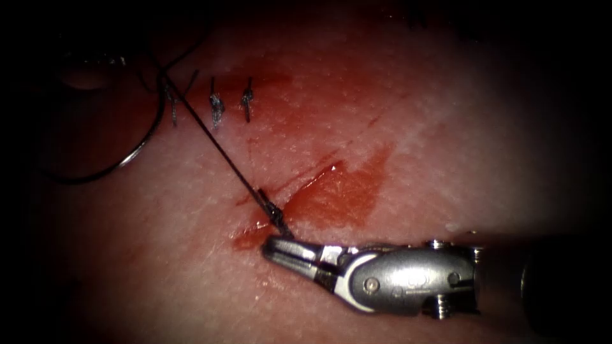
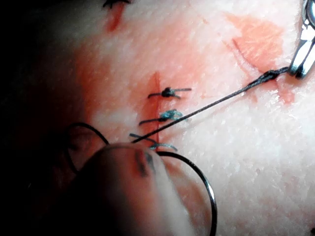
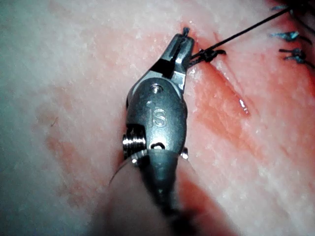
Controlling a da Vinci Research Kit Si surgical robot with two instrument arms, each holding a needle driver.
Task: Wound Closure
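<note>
My right tool comes in low from the right, its jaws shut on the dark thread just below a knotted stretch beside the cut. From there the thread runs taut up and left to the leftmost of three stitches. The curved needle lies left of the stitches, outside the tissue. The right wrist view has the same shut jaws on the thread. The left wrist view takes in the needle, the taut thread, the right tool and a blurred rounded shape, probably my left tool.
Red fluid pools along the open cut to the right of the stitches and smears up towards them. Slack thread loops on the dark upper left above the needle.
</note>
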